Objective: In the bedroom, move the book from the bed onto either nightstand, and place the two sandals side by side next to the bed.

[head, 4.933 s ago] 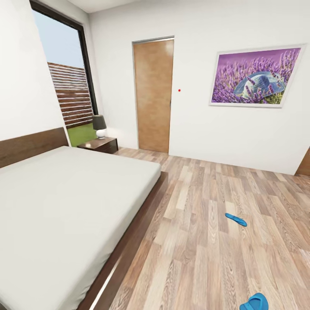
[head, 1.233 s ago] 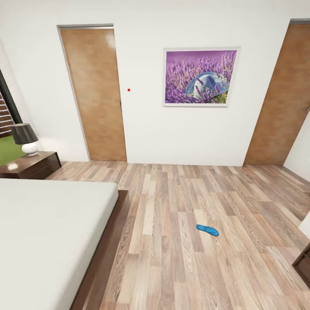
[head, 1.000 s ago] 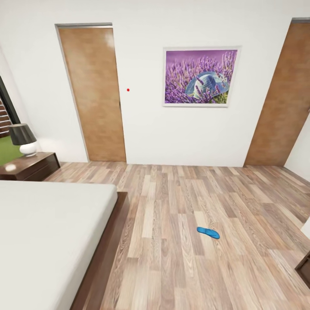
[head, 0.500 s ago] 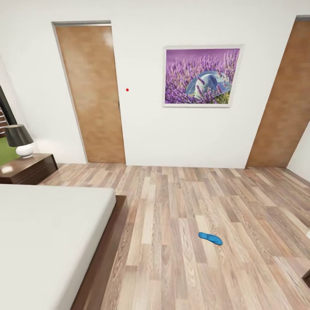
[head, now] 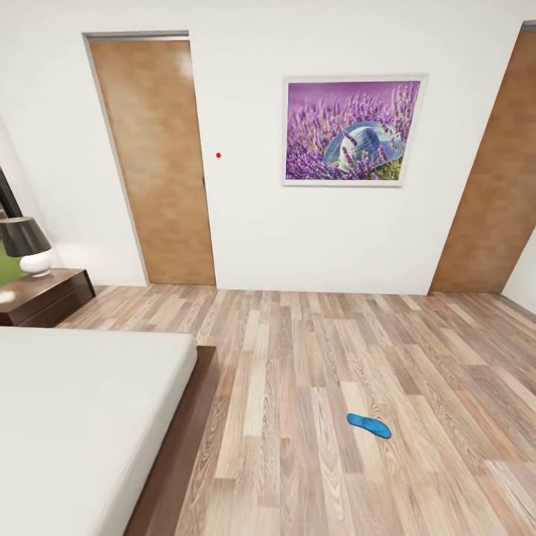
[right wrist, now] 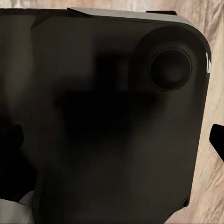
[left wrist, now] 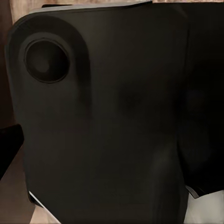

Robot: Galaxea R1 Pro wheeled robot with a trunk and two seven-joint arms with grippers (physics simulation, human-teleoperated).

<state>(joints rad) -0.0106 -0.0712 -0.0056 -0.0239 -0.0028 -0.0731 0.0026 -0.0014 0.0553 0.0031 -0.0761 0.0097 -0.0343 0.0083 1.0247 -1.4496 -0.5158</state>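
One nightstand (head: pixel 41 296) stands at our far left against the white wall, a dark-shaded lamp (head: pixel 24 246) on its top. Just in front of it the bed (head: pixel 82 417) fills our lower left, its pale mattress bare where we see it. Beyond it is a brown door (head: pixel 152 160), then a lavender picture (head: pixel 351 131). A single blue sandal (head: pixel 369 426) lies flat on the plank floor (head: pixel 298 387), well apart from the bed. A second brown door (head: pixel 491 179) closes the right. Both wrist views face dark housing, so we cannot tell how our fingers stand.
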